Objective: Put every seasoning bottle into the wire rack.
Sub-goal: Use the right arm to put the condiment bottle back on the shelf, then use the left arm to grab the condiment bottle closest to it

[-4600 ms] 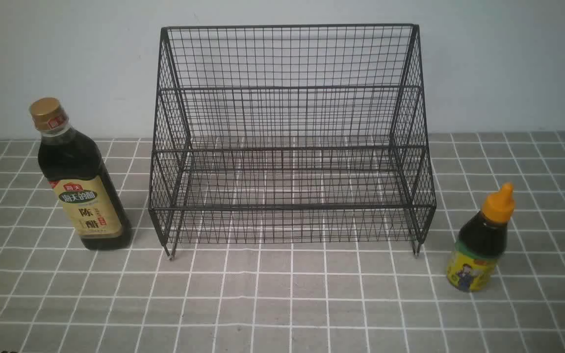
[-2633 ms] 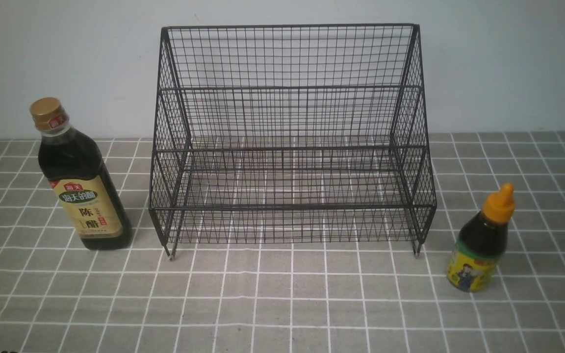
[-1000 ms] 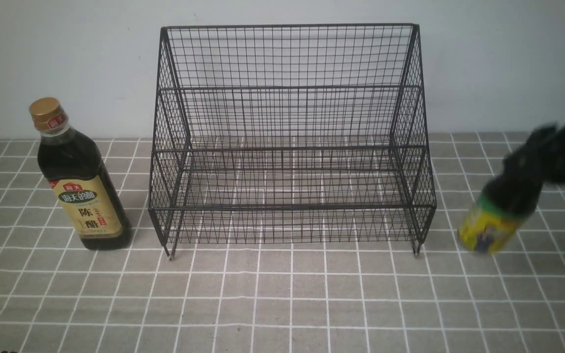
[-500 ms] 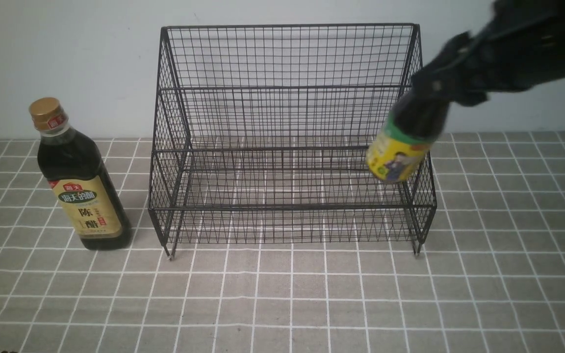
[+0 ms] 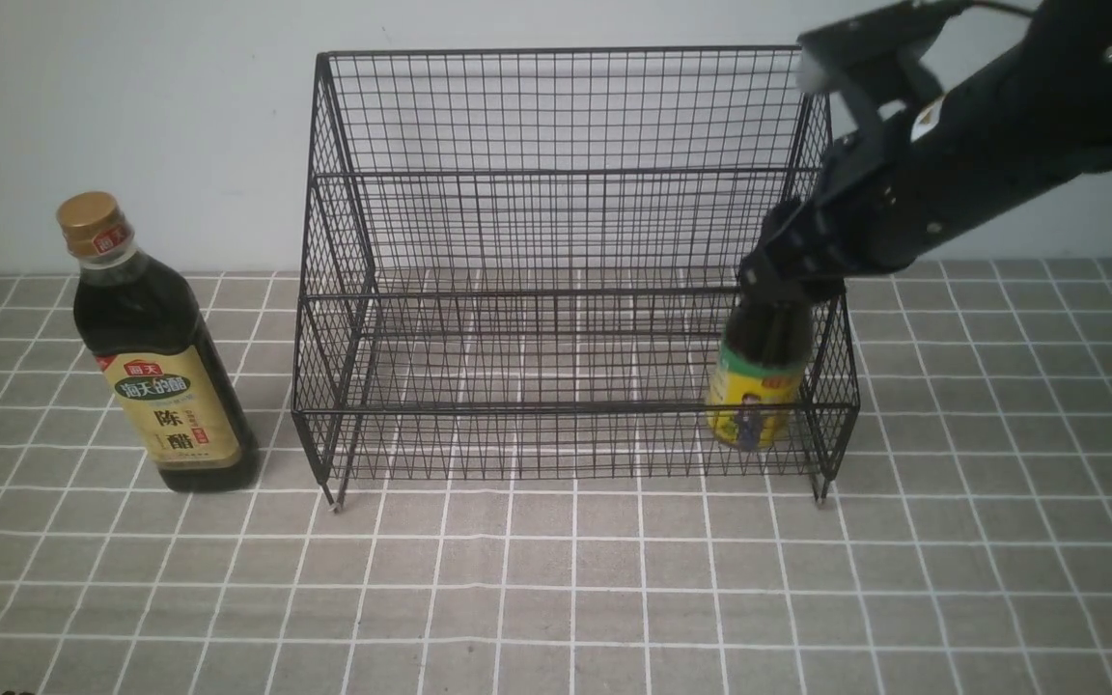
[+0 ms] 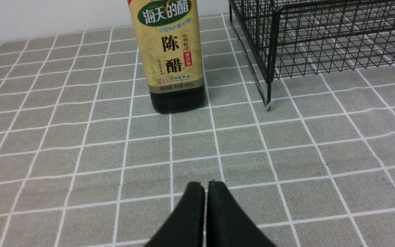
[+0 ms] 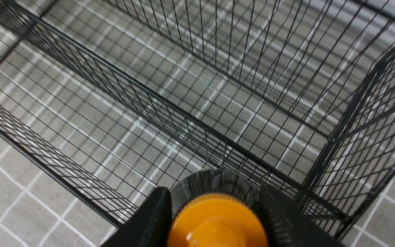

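Risk of a crooked landing for the short bottle (image 5: 761, 372), through letting go with the base not flat on the mesh floor; cannot tell from here whether touching down or hanging just above. Likely to tip against the front wires or lean on the divider if released with that slight tilt. Could also drag the wire rack (image 5: 556, 409) askew, by pressing down too hard or by catching the right gripper (image 7: 214, 206) on the middle rail during withdrawal. Possible, too, to pull the bottle back up, by lifting before fully freeing the orange cap (image 7: 218, 219)

As for position: directly beneath the right gripper, clasped at the cap end between both fingers, with the lower part inside the front tier, behind the front mesh and near the rack's right end. Closed on nothing, over at the left gripper (image 6: 206, 195): well apart from the tall bottle (image 5: 155, 367), upright on the checked cloth (image 5: 556, 598) beside the rack's left side, yet to be racked
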You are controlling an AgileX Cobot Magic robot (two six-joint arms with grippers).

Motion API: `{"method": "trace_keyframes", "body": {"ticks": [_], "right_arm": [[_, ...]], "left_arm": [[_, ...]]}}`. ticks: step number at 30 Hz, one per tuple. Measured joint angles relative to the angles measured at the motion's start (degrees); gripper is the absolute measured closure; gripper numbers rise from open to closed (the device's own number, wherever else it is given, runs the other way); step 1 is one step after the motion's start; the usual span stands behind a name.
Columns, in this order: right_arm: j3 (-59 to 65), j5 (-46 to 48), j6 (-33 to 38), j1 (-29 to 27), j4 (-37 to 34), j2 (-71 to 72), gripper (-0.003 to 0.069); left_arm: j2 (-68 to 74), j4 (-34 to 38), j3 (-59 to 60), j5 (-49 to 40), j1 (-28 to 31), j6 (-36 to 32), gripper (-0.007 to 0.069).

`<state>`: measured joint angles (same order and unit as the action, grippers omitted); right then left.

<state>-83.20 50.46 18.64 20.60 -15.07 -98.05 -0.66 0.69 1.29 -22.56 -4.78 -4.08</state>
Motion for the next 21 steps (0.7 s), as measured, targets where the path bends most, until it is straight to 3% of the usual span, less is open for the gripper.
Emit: {"method": "trace_keyframes", "body": {"ticks": [8,14,17,21], "right_arm": [[-0.59,-0.12,0.00,0.00,0.17,-2.07,0.0337],[-0.59,3.58,0.00,0.00,0.20,0.99,0.0144],[-0.59,5.02,-1.41,0.00,0.82,5.96,0.0097],[-0.59,7.31,-5.61,0.00,4.29,14.74,0.0095]], "left_arm": [[0.00,0.00,0.00,0.00,0.00,0.00,0.0631],[0.00,-0.07,0.00,0.06,0.00,0.00,0.0631],[0.00,0.90,0.20,1.51,0.00,0.31,0.0631],[0.00,6.65,0.34,7.16,0.00,0.62,0.0631]]}}
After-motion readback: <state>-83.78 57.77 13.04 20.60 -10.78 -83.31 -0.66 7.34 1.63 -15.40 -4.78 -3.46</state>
